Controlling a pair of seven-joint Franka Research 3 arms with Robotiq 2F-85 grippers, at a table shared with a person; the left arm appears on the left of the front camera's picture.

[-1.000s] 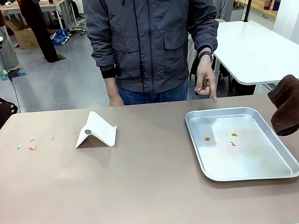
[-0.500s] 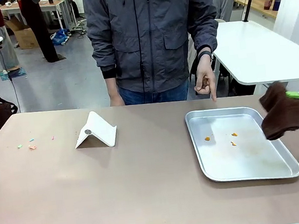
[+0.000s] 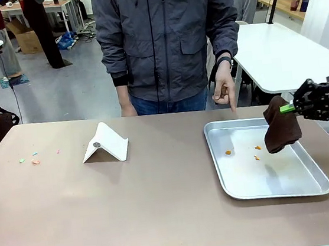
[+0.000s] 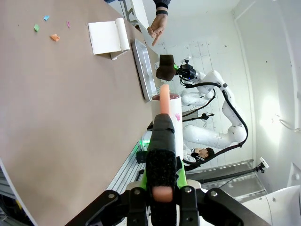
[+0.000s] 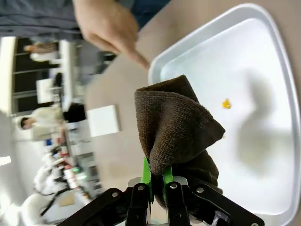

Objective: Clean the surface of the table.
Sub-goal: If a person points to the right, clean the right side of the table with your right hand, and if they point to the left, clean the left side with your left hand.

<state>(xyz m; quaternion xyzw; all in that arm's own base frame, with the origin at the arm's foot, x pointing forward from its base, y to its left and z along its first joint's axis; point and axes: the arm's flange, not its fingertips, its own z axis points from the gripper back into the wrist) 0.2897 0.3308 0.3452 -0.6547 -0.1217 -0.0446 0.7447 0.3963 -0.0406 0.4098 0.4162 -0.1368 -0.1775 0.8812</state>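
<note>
Front view: the counter (image 3: 163,218) runs its long axis left to right, with the person at its far edge. The right gripper (image 3: 287,108) is clamped tight on a brown cloth (image 3: 282,132) that dangles over the tray (image 3: 242,176) near the counter's right edge. The left gripper (image 4: 162,169) is closed on a black, pink-tipped tool (image 4: 163,125).

Front view faces person (image 3: 167,45) across table (image 3: 150,202); 2 wrist views, rolled, share tray (image 3: 277,175).

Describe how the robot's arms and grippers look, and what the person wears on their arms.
The right gripper has a black, blocky body and bright green pads. The left gripper is the same black and green. The right arm is made of glossy white rounded segments, with a black cable looping alongside. The person's sleeves are dark grey jacket fabric with darker cuffs, and there is a black wristband on one wrist.
</note>
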